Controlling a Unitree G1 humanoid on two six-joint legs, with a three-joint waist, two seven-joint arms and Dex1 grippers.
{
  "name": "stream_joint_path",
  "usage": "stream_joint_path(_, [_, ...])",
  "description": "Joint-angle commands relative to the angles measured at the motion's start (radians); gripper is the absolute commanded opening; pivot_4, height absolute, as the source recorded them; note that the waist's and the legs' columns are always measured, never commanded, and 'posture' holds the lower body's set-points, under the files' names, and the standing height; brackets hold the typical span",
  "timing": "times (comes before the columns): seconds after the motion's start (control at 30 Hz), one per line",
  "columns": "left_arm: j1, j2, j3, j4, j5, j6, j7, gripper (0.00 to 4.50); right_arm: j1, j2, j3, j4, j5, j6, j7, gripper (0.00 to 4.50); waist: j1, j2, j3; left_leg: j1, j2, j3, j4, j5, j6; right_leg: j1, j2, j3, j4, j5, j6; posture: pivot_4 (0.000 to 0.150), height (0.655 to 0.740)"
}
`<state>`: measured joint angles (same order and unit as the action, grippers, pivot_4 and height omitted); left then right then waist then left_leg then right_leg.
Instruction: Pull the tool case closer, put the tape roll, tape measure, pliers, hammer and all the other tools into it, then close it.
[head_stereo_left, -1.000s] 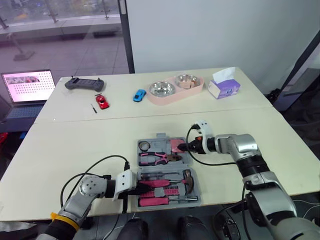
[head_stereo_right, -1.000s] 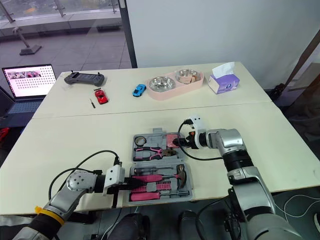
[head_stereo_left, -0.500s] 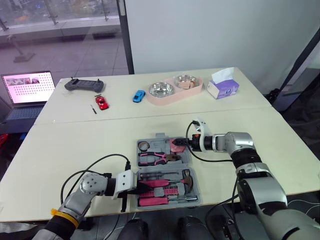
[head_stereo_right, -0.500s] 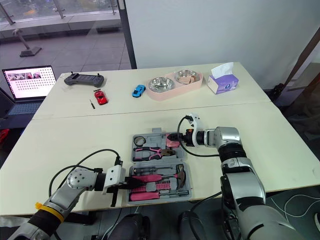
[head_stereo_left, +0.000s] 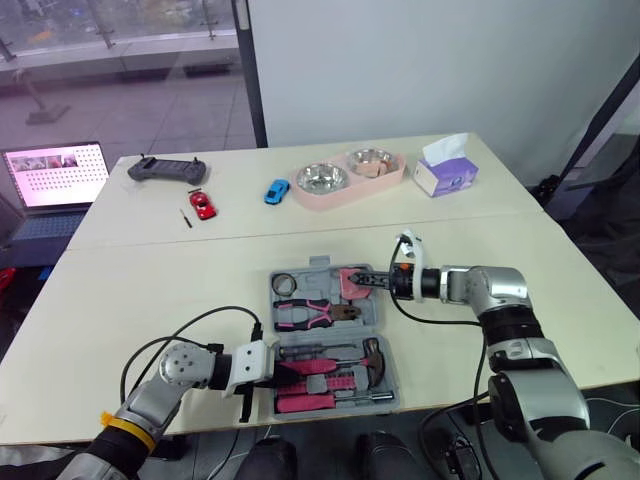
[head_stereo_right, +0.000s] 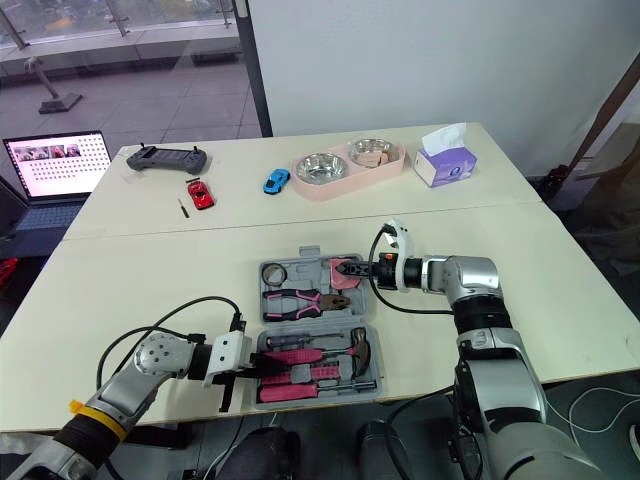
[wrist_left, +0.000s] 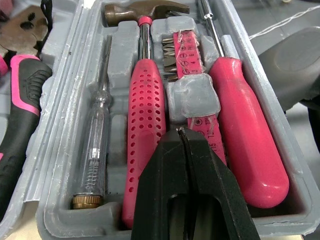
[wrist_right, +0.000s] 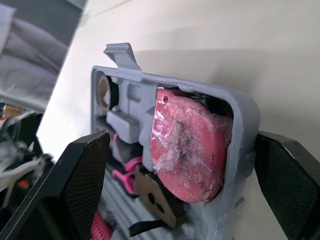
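Note:
The grey tool case (head_stereo_left: 392, 374) lies open near the table's front edge. Its far half holds the tape roll (head_stereo_left: 286, 289), the pink tape measure (wrist_right: 187, 145) and the pink-handled pliers (head_stereo_left: 305, 316). In the near half lie the hammer (wrist_left: 147, 100), a pink screwdriver (wrist_left: 245, 135) and a clear tester (wrist_left: 97, 135). My left gripper (wrist_left: 181, 131) is shut with nothing in it, low over the near half's left end. At the far half's right corner my right gripper (head_stereo_left: 362, 279) is open, its fingers (wrist_right: 82, 180) straddling that corner by the tape measure.
On the far table stand a pink tray (head_stereo_left: 400, 176) with two steel bowls, a tissue box (head_stereo_left: 445, 175), a blue toy car (head_stereo_left: 278, 191), a red toy car (head_stereo_left: 203, 204) and a game controller (head_stereo_left: 168, 169). A laptop (head_stereo_left: 55, 175) sits far left.
My right gripper and the case's far half have shifted slightly away from me, and the right forearm has swung outward to the right. The left gripper has stayed put.

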<state>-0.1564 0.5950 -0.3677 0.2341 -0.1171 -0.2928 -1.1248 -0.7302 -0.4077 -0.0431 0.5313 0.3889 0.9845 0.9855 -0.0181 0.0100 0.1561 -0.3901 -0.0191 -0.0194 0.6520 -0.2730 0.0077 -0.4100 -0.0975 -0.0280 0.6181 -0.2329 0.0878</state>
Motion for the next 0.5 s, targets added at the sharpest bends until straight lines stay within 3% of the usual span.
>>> stream_joint_path(0.03, [0.011,0.037,-0.002,0.116,0.097,0.043,0.037,0.0,0.016,-0.016,0.022,-0.11,0.046,0.007,0.058,4.47,0.001,0.0,0.0,0.0,0.0,0.0,-0.001,0.0,0.0,0.0,0.0,0.0,0.0,0.0,0.0,0.15,0.74])
stream_joint_path(0.5, [0.001,0.047,0.029,0.087,0.072,0.082,0.056,0.0,0.099,-0.117,0.063,-0.308,0.087,-0.019,0.146,4.47,0.005,0.0,0.0,0.0,0.0,-0.001,-0.002,0.0,0.0,-0.001,0.0,-0.001,-0.001,-0.001,-0.002,0.15,0.74])
